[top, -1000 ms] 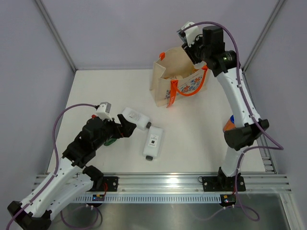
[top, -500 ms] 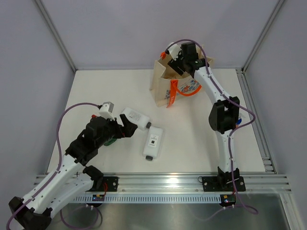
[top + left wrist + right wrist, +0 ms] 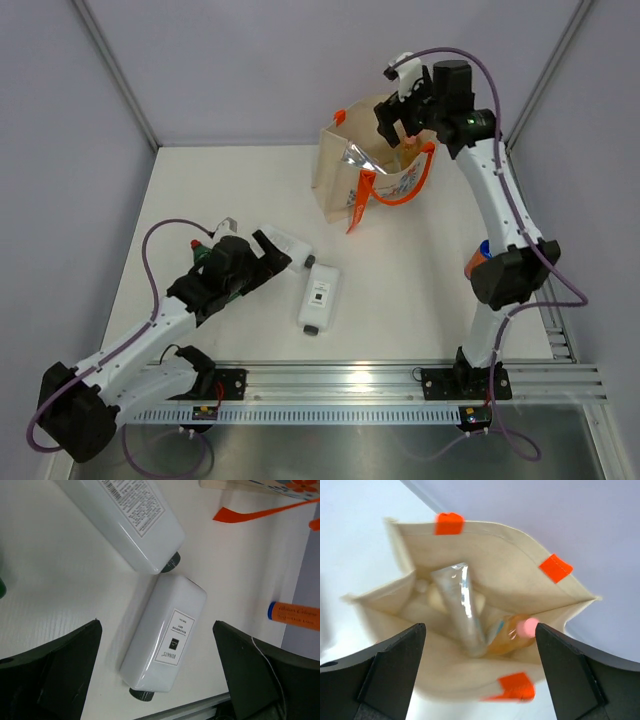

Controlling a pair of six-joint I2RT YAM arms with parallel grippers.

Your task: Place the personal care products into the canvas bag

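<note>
surface: white table [image 3: 230, 180], matt; aluminium rail [image 3: 350, 375] along the near edge
room: pale grey walls [image 3: 250, 70] on three sides, metal posts in the far corners
canvas bag [image 3: 335, 180]: stood upright at the far centre-right of the table, mouth open upward, orange handles [image 3: 395, 195] hung down the printed side
in bag: silver tube [image 3: 462, 605] stood on end, tilted, flat crimped end up; tan pink-capped bottle [image 3: 512, 632] leaned beside it, cap up; a pale item behind the tube, too blurred to name
white bottle A [image 3: 318, 297]: laid flat mid-table, long axis near-far, dark cap toward the rail
white bottle B [image 3: 295, 248]: laid flat, diagonal, cap pointed at the far end of A, almost touching it
orange blue-capped bottle [image 3: 295, 616]: stood upright at the right table edge, well apart from the bag
left gripper [image 3: 272, 252]: held low over bottle B, fingers spread wide, nothing gripped
right gripper [image 3: 398, 125]: held above the bag mouth, fingers spread wide, nothing gripped
</note>
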